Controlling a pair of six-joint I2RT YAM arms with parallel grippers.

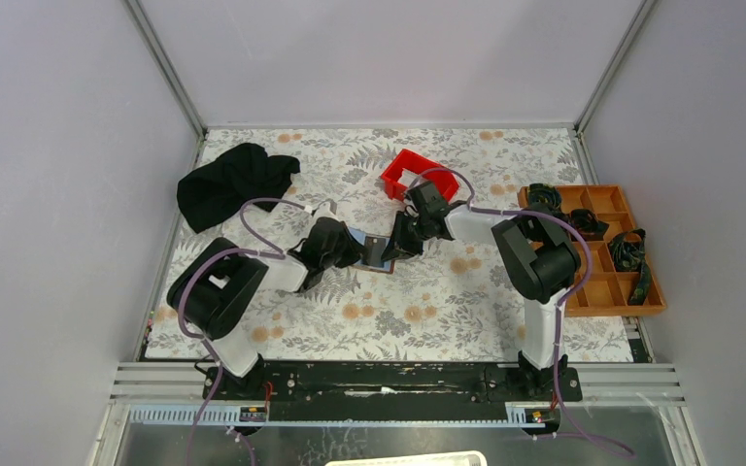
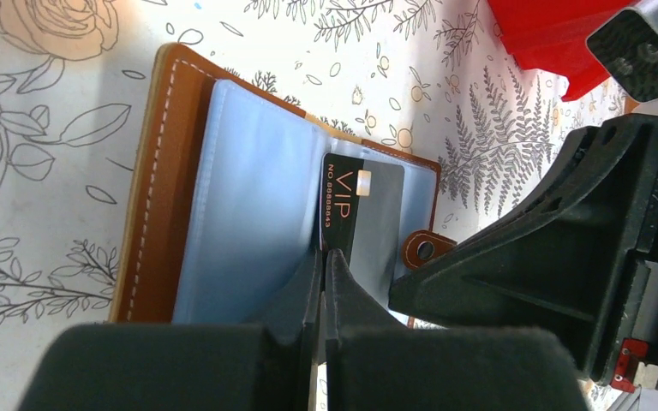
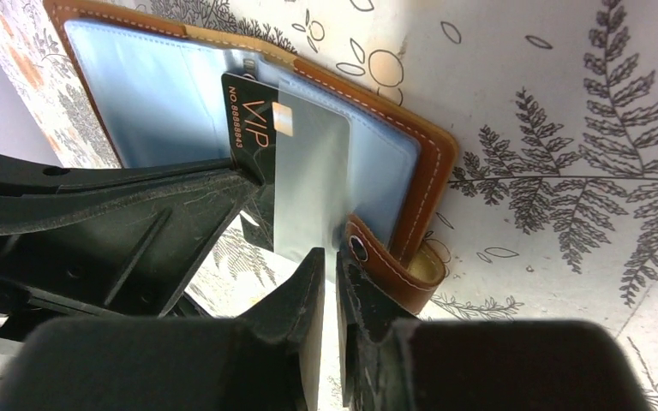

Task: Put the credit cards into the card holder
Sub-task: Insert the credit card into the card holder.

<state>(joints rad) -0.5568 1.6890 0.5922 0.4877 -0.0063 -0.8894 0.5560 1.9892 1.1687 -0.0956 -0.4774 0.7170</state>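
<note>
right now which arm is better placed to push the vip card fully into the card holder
Left, probably: the left end effector, shut, touches the VIP card at its exposed dark edge and can push it under the sleeve. The right end effector sits by the clasp.

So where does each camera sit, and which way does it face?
Top external: fixed above and behind the robot, looking down on the table; left arm and right arm show, bases at bottom.
Left wrist: on the left arm, looking along the left gripper at the open card holder; own fingers at bottom.
Right wrist: on the right arm, looking along the right gripper at the same holder; own fingers at bottom.
Shared: both wrist views show the VIP card on the holder.
</note>
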